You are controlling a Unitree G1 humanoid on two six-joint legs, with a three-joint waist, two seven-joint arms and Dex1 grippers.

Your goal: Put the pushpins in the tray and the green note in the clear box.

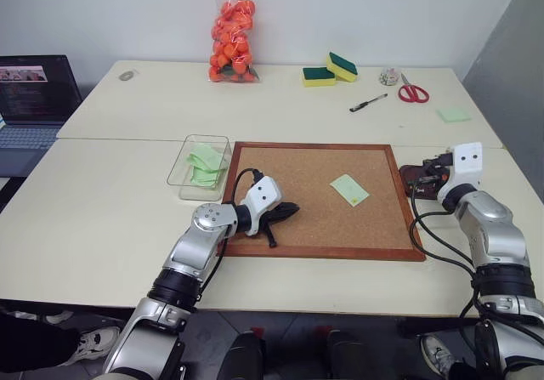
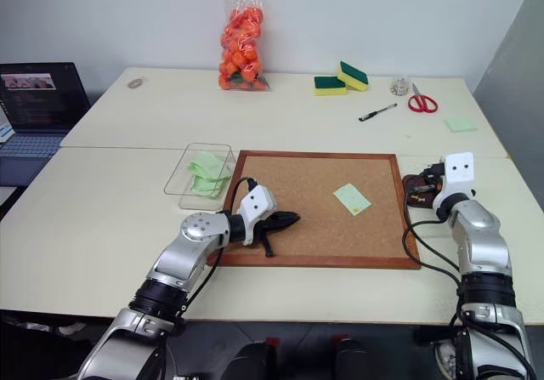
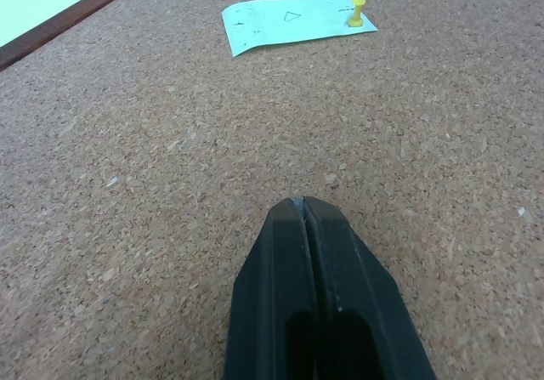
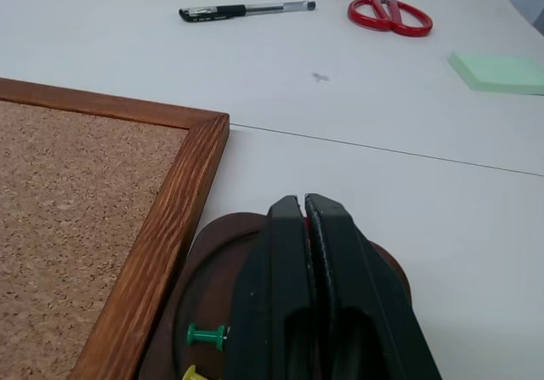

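A triangle is drawn on the thin green note [image 3: 293, 19], pinned by a yellow pushpin [image 3: 359, 11] to grainy cork [image 3: 170, 184]. Both the left gripper [image 3: 303, 203] and the right gripper [image 4: 304, 200] are closed, empty.

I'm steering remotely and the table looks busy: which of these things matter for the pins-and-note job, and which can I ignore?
Job:
- green note, on the corkboard
- yellow pushpin through the note's corner
- tray, holding a green pushpin
- clear box, green slips already inside

Lying about:
- pen
- scissors
- sponges
- pad of notes
- bag of orange pieces
- laptop
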